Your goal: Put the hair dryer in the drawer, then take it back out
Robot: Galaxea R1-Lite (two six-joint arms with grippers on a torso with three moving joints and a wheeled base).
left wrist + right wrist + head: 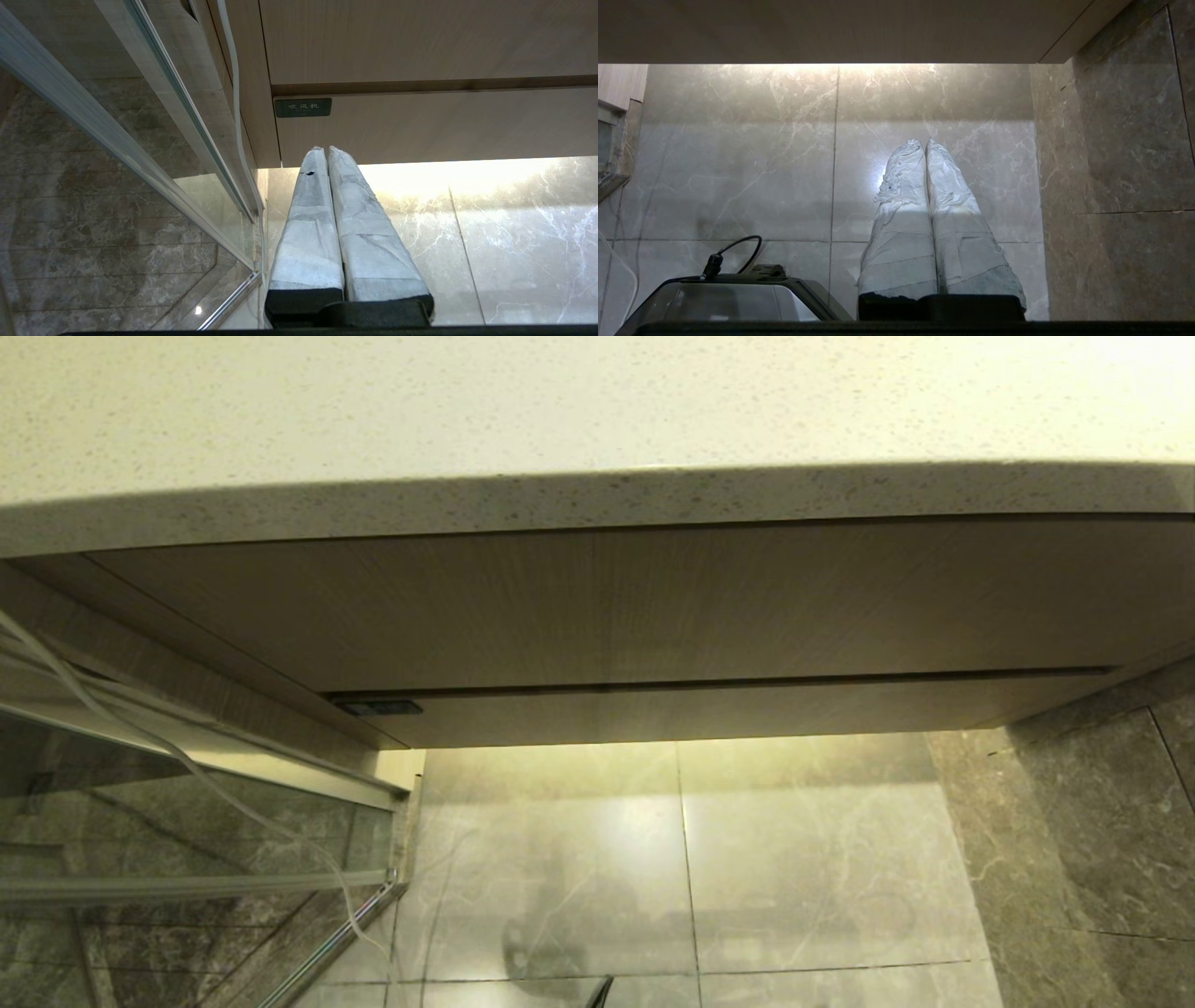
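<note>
The drawer is a low wood-grain strip under the taller vanity panel, pushed in flush, with a small dark label at its left end. The left wrist view shows the same drawer face and label just beyond my left gripper. That gripper is shut and empty, apart from the wood. My right gripper is also shut and empty and hangs over the floor tiles below the vanity. Neither gripper shows in the head view. The hair dryer is out of view.
A speckled stone countertop overhangs the vanity. A glass partition with a metal frame stands at the left, with a white cord trailing down it. A dark marble wall closes the right. My own base with a black cable lies low beside the right gripper.
</note>
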